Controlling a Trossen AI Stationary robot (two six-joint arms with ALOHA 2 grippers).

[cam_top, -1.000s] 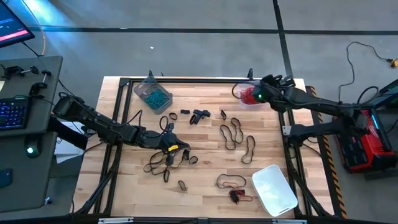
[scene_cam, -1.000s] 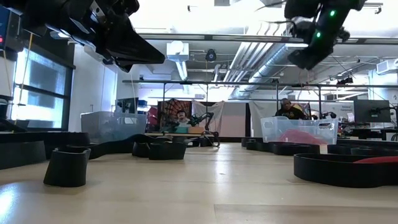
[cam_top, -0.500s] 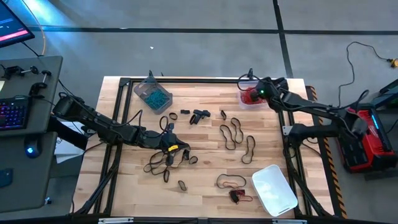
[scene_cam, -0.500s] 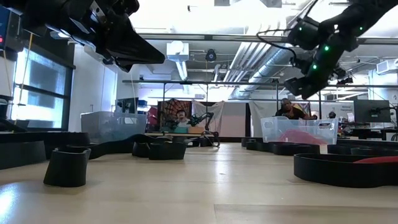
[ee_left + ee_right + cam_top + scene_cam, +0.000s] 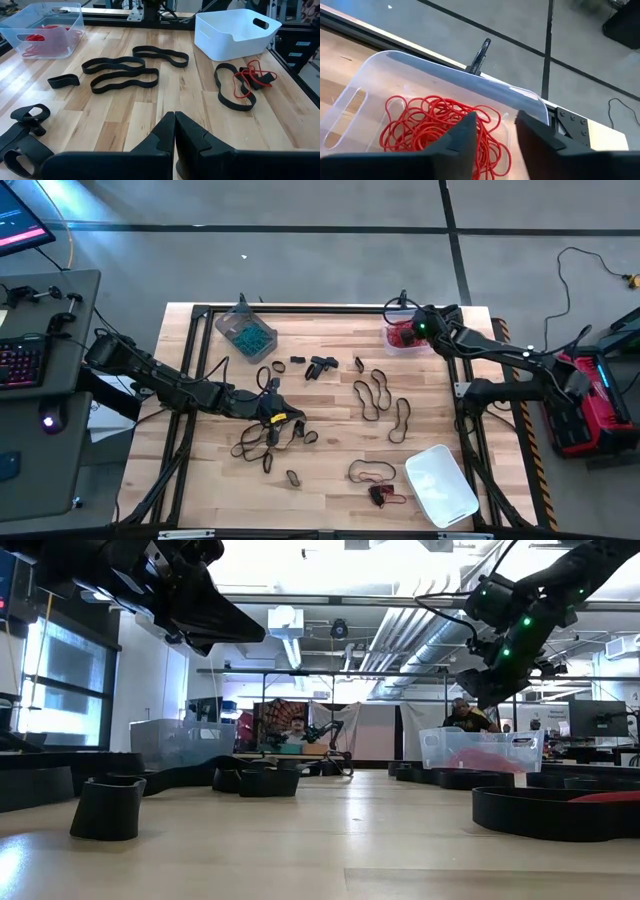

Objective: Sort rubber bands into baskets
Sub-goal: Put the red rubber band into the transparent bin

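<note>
Where red loops (image 5: 440, 127) tangle, clear tub (image 5: 470, 85) curves.

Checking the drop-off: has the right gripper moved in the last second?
Yes. In the high view the right gripper has stayed over the basket of red bands; in the low view it has come down toward that basket and opened.

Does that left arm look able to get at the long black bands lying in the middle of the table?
Probably yes. The left gripper, shut and empty, hovers by the black loops, and the long black bands lie flat ahead on bare wood with nothing between.
</note>
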